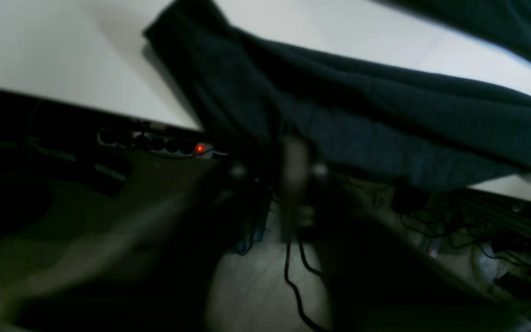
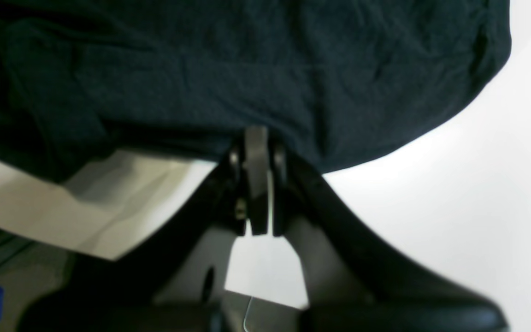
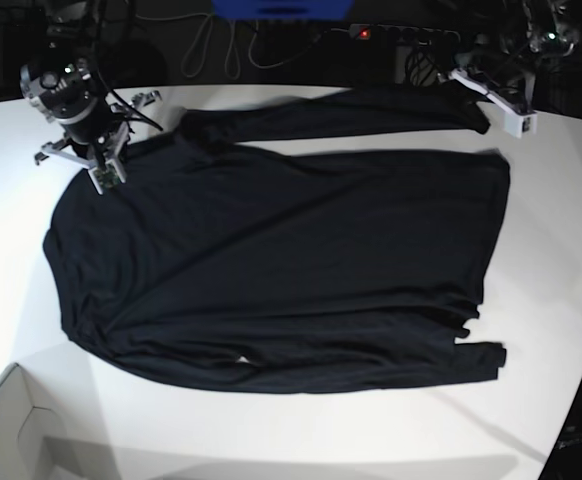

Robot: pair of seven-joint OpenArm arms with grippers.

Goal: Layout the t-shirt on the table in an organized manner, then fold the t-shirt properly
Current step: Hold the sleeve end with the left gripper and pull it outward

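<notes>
Fabric of the black t-shirt (image 1: 385,115) is filling the upper part of the left wrist view, a sleeve draping over the edge of the white bench (image 1: 62,60); the left tool (image 1: 295,161) is showing only as a blur, its jaws closing above the sleeve's hanging edge. Below the bench edge a power strip (image 1: 155,143) with a red light is glowing against the dark floor, with cables trailing near it. Moving to the right wrist view, the right tool (image 2: 257,138) is standing with its jaws drawn narrow, hovering above the hem of the t-shirt (image 2: 247,64), whose cloth is spreading across the top of the picture while the bench (image 2: 477,184) is lying bare to the right. Looking from the base view, the t-shirt (image 3: 281,270) is lying spread nearly flat across the bench (image 3: 551,380), one long sleeve stretching along the far edge and the other folded against the near side. The right tool (image 3: 106,172) is hovering above the shirt's far left corner, and the left tool (image 3: 476,112) is sitting at the end of the far sleeve. A white box corner (image 3: 11,430) is resting at the near left.
</notes>
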